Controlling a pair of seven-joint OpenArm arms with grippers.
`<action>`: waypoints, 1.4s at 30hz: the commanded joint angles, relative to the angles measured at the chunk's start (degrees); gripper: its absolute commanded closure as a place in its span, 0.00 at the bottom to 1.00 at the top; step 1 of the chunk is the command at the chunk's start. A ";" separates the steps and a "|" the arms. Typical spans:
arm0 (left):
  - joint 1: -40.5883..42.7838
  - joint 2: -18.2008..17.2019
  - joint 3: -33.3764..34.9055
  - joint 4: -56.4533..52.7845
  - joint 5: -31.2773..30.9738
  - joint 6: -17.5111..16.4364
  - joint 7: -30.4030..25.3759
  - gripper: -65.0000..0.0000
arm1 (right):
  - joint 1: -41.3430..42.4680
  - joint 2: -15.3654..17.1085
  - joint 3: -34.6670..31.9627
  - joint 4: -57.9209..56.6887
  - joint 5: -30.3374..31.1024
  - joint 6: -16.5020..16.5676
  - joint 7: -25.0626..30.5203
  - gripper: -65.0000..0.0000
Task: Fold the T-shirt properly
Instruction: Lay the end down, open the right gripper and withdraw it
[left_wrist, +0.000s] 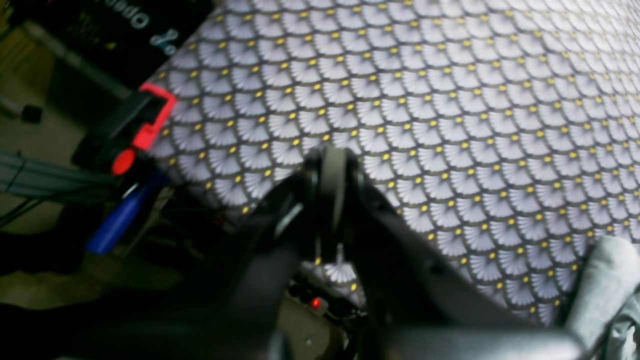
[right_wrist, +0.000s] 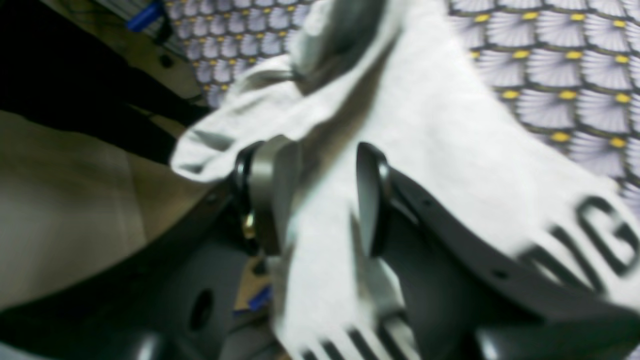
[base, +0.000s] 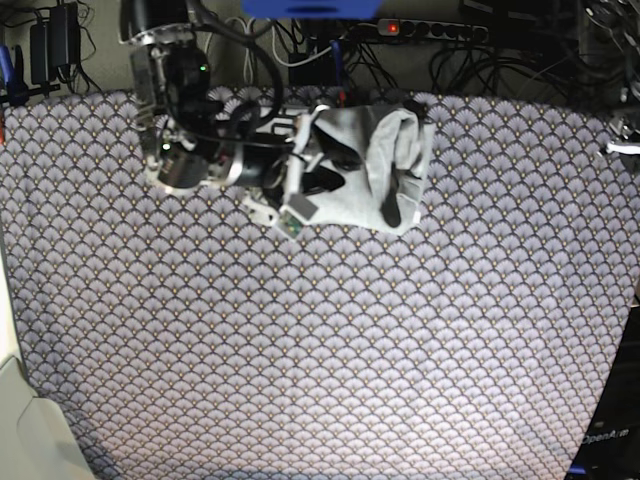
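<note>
- Currently bunched at the far edge of the fan-patterned desk (base: 320, 350): the T-shirt (base: 385, 170).
- Part open above that T-shirt (right_wrist: 440, 130), lettering showing below: right claw (right_wrist: 320, 195).
- Pinched tight on nothing, over bare cloth well away from the T-shirt (left_wrist: 605, 280): left claw (left_wrist: 332, 165).
</note>
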 joint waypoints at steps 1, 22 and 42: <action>0.09 -0.68 -0.24 0.84 -0.44 -0.09 -1.07 0.99 | 0.61 0.42 0.21 0.99 1.01 0.34 0.96 0.63; 0.62 0.46 -0.24 0.84 -0.44 -0.09 -1.07 0.99 | 0.52 8.78 0.21 -9.74 0.84 0.34 9.84 0.63; 0.18 0.46 -0.16 0.84 -0.44 -0.09 -1.07 0.99 | 0.96 13.96 7.59 -9.83 1.10 0.34 10.63 0.63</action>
